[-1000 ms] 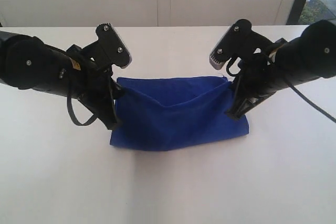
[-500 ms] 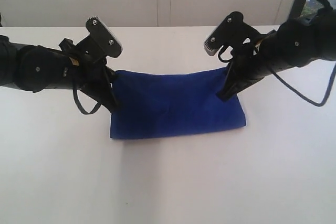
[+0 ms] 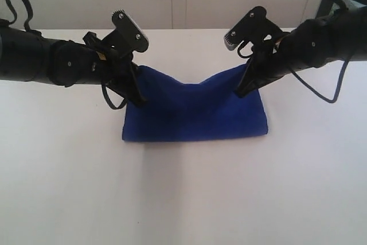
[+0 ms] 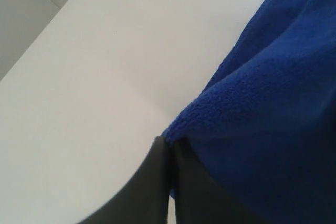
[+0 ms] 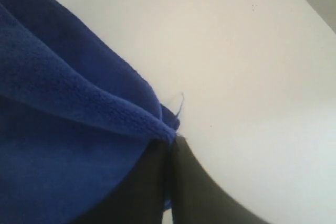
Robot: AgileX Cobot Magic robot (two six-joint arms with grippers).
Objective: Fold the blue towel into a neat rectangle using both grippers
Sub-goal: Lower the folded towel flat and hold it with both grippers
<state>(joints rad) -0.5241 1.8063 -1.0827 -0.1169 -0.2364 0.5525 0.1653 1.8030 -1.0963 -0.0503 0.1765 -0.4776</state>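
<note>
The deep royal-blue soft microfibre towel [image 3: 195, 116] lies folded on the white bench [image 3: 183, 199] at the centre of the frame. The left pincer [image 3: 137, 97] and right pincer [image 3: 241, 90] each clamp an upper corner, held raised so the edge sags between them, likely to keep the fold even.

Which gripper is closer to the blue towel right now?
Neither: both touch the blue towel. The left gripper is shut on its left raised corner, the right gripper on its right one.
</note>
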